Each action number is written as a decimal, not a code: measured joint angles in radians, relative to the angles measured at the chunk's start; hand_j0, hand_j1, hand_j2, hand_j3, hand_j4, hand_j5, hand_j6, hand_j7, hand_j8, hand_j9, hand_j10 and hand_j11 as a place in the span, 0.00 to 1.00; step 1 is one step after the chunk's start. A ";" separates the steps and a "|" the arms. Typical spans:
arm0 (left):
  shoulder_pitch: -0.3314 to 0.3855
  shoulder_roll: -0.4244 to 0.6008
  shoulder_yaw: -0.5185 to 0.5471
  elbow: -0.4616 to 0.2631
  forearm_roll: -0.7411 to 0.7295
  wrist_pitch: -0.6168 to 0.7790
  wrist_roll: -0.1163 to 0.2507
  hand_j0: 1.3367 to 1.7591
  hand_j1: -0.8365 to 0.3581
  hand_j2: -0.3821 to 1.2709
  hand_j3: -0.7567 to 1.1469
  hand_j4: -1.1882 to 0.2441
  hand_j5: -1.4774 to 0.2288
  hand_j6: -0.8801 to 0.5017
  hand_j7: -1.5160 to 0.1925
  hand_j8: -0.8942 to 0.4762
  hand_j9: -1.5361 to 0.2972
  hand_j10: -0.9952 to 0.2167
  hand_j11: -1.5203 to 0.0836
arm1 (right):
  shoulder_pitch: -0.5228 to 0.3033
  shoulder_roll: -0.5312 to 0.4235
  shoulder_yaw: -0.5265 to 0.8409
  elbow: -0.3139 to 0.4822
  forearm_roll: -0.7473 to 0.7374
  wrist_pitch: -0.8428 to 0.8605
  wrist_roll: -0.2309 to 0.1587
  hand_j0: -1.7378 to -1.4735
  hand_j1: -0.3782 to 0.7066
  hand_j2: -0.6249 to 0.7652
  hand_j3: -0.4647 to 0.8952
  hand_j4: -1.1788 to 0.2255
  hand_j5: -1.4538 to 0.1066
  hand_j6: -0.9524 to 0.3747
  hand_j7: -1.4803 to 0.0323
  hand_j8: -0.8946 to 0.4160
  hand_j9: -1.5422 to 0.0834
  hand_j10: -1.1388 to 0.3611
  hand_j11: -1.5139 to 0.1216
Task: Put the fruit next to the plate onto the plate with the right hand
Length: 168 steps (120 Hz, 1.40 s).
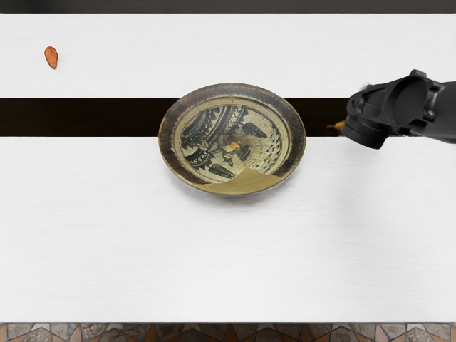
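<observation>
A round brown plate (pixel 231 139) with a dark painted pattern stands in the middle of the white table. My right hand (pixel 367 125) comes in from the right edge and hovers just right of the plate's rim, seen from above as a dark bulk. A small orange bit of fruit (pixel 336 127) peeks out at the hand's left side, between the hand and the plate; most of it is hidden under the hand. Whether the hand holds it does not show.
A second small orange-brown piece (pixel 51 57) lies far off at the table's back left. A dark band (pixel 78 117) crosses the table behind the plate. The table's front edge (pixel 228 322) runs along the bottom, with tiled floor below.
</observation>
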 joint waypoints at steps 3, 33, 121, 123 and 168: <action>0.007 0.000 0.000 0.000 0.000 0.000 0.000 0.76 0.99 0.23 0.40 0.83 0.87 0.64 0.89 0.65 0.84 0.82 0.95 | 0.015 -0.003 0.000 0.017 0.004 -0.003 0.000 0.30 0.65 0.76 0.34 0.36 0.28 0.35 0.34 0.35 0.34 0.34 0.32; 0.043 0.000 -0.004 0.000 0.000 0.000 0.000 0.76 0.99 0.23 0.40 0.83 0.87 0.64 0.89 0.65 0.84 0.82 0.95 | 0.143 -0.024 -0.004 0.154 0.041 -0.031 0.000 0.30 0.68 0.80 0.34 0.35 0.26 0.37 0.32 0.37 0.32 0.35 0.29; 0.045 0.000 -0.005 0.000 0.000 0.000 0.000 0.76 0.99 0.23 0.40 0.83 0.87 0.64 0.89 0.65 0.84 0.82 0.95 | 0.471 0.097 0.031 0.386 0.275 -0.079 0.000 0.30 0.72 0.87 0.34 0.33 0.26 0.38 0.32 0.39 0.32 0.35 0.29; 0.045 0.000 -0.005 0.000 0.000 0.000 0.000 0.76 0.99 0.23 0.40 0.83 0.87 0.64 0.89 0.65 0.84 0.82 0.95 | 0.478 0.105 0.033 0.387 0.284 -0.079 0.000 0.30 0.72 0.85 0.34 0.33 0.26 0.39 0.32 0.38 0.32 0.35 0.29; 0.045 0.000 -0.005 0.000 0.000 0.000 0.000 0.76 0.99 0.23 0.40 0.83 0.87 0.64 0.89 0.65 0.84 0.82 0.95 | 0.571 0.146 0.079 0.386 0.394 -0.079 0.000 0.30 0.71 0.85 0.34 0.32 0.27 0.35 0.33 0.36 0.33 0.28 0.31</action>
